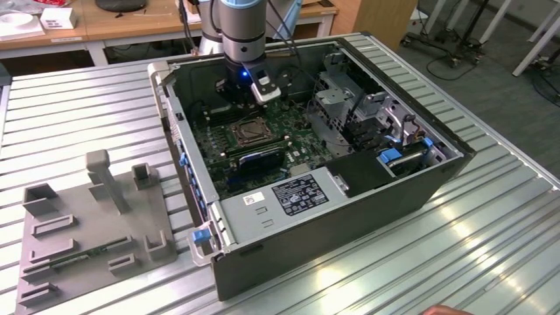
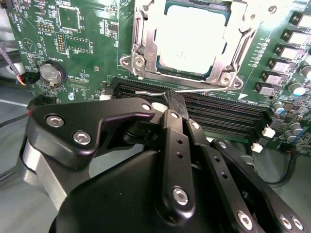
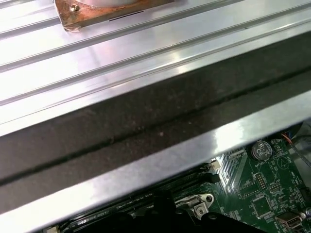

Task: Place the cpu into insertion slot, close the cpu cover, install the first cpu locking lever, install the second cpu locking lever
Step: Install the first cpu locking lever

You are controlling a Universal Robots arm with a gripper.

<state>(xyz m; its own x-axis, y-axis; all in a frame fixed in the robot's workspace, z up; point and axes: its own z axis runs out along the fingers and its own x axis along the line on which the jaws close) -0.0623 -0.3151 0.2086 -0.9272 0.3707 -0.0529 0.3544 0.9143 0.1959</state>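
Progress: silvery-tan square cpu (image 2: 190,41) seated, thin silvery frame cover (image 2: 144,36) looks shut over it; gripper (image 2: 174,99) fingers pressed together at a wire lever (image 2: 204,89), not latched yet I think.

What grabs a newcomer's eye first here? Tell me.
The open computer case on the ribbed metal table, with the arm's gripper hanging inside over the green motherboard. In the second wrist view, the cpu gleams, framed by the cpu cover, just beyond the gripper.

Arm (image 1: 241,29) vertical, reaching straight down; claw (image 2: 175,100) pinched closed, pointing downward
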